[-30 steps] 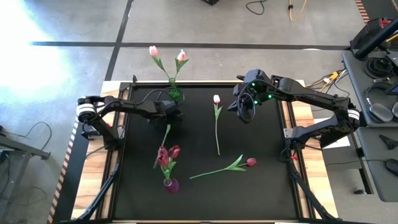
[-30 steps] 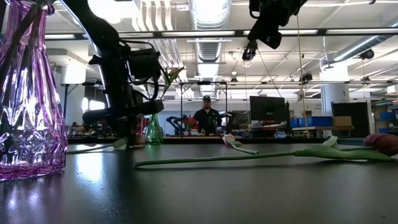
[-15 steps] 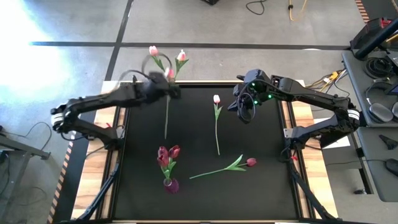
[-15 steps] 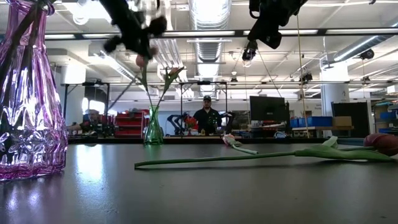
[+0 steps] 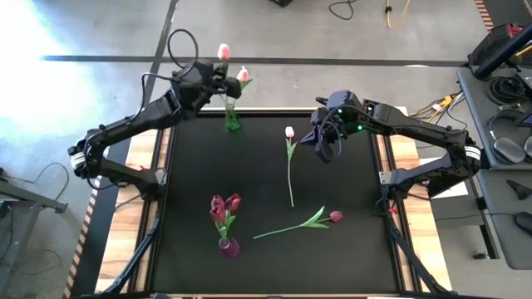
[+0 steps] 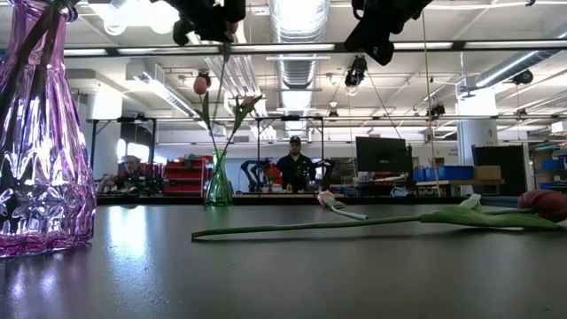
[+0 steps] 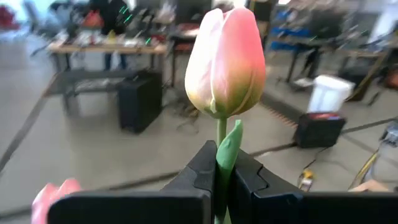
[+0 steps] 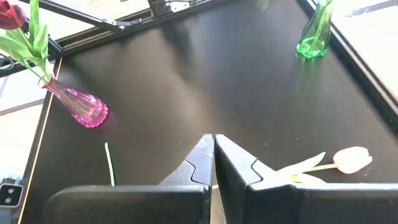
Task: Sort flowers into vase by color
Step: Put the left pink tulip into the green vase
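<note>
A grey concrete floor (image 5: 100,33) crossed by dark tape lines (image 5: 249,59) surrounds the black-topped table (image 5: 349,249), while beyond it a person (image 6: 293,164) sits among desks and monitors (image 6: 381,152) under ceiling ducts (image 6: 297,22).

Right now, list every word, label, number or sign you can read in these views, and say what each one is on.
No readable text in any view.
Green vase, purple vase, black mat: no labels visible.
Left gripper, shut on a pink tulip, and right gripper: no markings.
Room behind the table: any signs or screens too small and blurred to read.
</note>
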Action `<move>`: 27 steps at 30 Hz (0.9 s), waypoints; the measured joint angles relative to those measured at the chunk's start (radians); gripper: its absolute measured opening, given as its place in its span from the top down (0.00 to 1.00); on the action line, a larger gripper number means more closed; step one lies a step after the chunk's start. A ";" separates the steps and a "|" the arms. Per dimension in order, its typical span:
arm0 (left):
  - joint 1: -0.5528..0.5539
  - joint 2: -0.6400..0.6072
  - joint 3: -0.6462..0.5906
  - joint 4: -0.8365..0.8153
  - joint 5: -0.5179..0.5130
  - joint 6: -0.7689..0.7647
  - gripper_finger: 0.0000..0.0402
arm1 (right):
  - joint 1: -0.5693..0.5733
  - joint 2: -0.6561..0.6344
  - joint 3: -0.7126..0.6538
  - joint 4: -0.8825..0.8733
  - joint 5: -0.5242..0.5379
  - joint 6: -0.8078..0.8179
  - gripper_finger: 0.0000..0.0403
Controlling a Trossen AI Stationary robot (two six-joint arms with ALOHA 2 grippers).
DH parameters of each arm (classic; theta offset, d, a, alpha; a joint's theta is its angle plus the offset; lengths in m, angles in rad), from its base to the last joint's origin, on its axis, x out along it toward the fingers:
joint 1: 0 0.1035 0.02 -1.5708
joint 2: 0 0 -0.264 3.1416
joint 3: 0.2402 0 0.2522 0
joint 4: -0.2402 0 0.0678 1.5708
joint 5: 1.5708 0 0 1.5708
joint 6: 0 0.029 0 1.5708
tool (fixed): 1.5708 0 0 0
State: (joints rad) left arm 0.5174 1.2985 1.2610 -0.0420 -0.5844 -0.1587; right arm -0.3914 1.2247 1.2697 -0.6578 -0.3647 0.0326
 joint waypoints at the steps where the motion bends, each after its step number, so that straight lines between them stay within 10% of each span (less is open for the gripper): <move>1: 0.013 0.004 -0.013 0.050 0.028 0.023 1.00 | 0.000 0.000 0.000 0.005 0.001 0.000 0.98; 15: 0.158 0.016 -0.204 0.514 0.169 0.184 1.00 | 0.000 0.000 0.000 0.014 0.036 0.002 0.98; 27: 0.228 0.089 -0.232 0.597 0.260 0.175 1.00 | 0.000 0.000 0.000 0.021 0.051 0.027 0.98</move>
State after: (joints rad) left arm 0.7453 1.3872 1.0290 0.5553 -0.3245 0.0165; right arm -0.3912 1.2247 1.2697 -0.6369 -0.3134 0.0597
